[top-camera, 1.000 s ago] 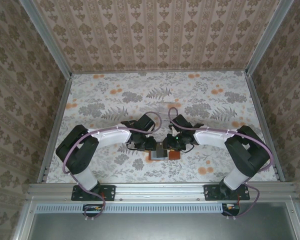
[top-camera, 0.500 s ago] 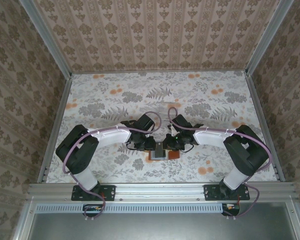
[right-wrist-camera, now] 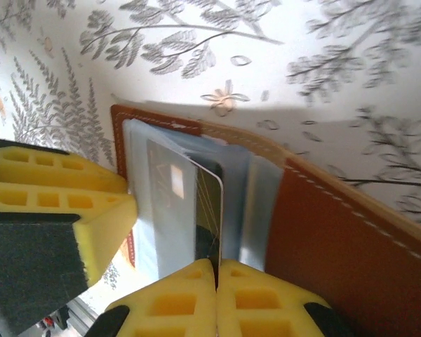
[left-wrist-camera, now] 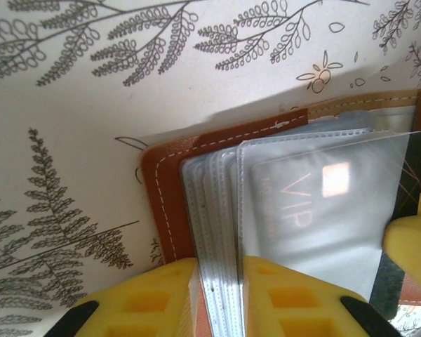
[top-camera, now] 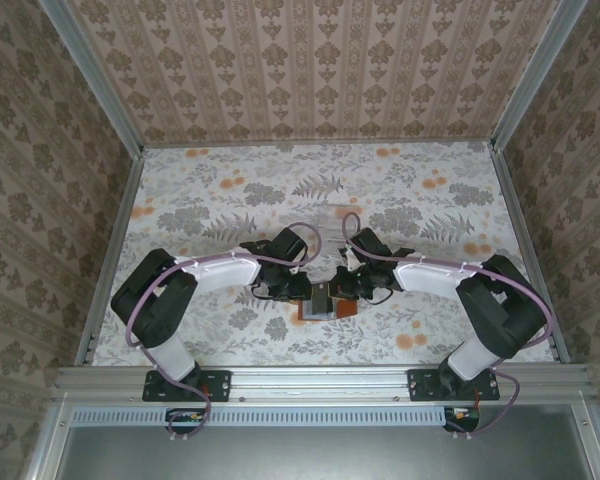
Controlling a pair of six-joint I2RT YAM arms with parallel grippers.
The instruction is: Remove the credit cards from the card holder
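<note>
1. Compared with a second ago, my right arm has swung its elbow a bit further out to the right. The left arm and the card holder (top-camera: 328,308) look like they haven't budged.
2. The holder lies open on the flowery table (top-camera: 230,190), close to the near edge and right between the two wrists. The reddish-brown leather faces down and the insides face up.
3. Inside is a fan of clear sleeves (left-wrist-camera: 214,210), stacked like pages. The top one has a dark card (left-wrist-camera: 323,210) in it that looks pale grey through the sleeve, with "VIP" printed in a coppery colour.
4. The dark strip (right-wrist-camera: 209,210) with thin gold lines is the same card, out of the sleeve. Its long edge sticks out past the clear sleeve on the right gripper's side.
5. Left gripper (left-wrist-camera: 217,281): the yellow pads are clamped on the sleeve stack at the holder's edge, with a sliver of brown leather caught in there too.
6. Right gripper (right-wrist-camera: 216,281): the pads are squeezed tight together and the dark card's edge runs straight into the seam between them, so I read it as pinching that card.
7. In the left wrist view, one of the right gripper's yellow fingers (left-wrist-camera: 414,239) covers the dark card's outer edge.
8. The card is still mostly inside the holder.
</note>
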